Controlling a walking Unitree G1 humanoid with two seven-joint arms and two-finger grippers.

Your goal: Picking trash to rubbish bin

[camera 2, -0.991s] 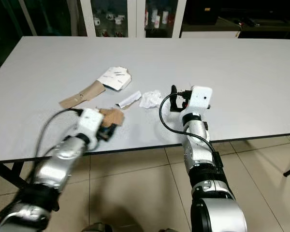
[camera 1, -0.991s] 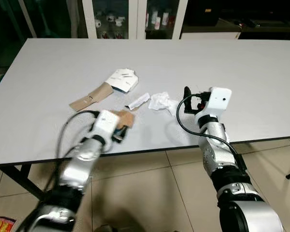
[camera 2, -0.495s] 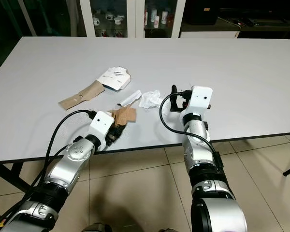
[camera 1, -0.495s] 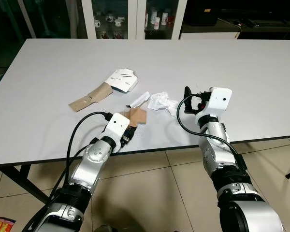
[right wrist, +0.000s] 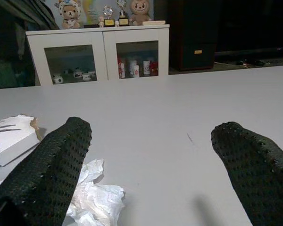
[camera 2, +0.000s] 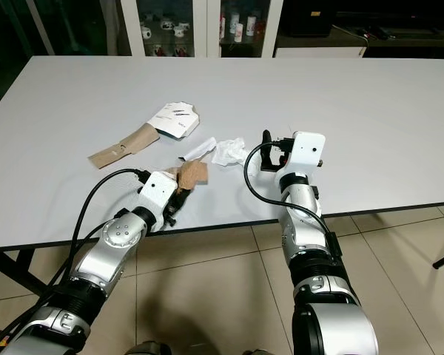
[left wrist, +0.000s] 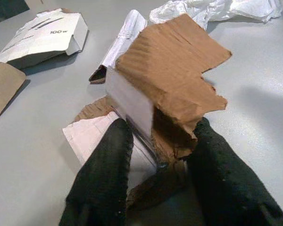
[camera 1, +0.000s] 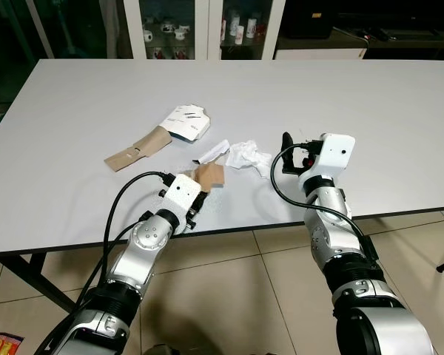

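— Where is the left arm relative to the table [camera 1: 74, 111]?
— It reaches up from below the near edge, forearm slanting over that edge, with the left gripper [camera 1: 200, 194] just inside it. In the left wrist view its 2 black fingers [left wrist: 104, 174] are partly open around a torn piece of cardboard [left wrist: 172, 77], which stands up between them.

— And the right arm?
— It also rises from below the near edge, forearm nearly upright, wrist bent so the white wrist housing sits above the table. The right gripper [camera 1: 285, 151] points toward the table's middle, and its 2 fingers [right wrist: 52, 165] are spread wide apart with nothing between them.
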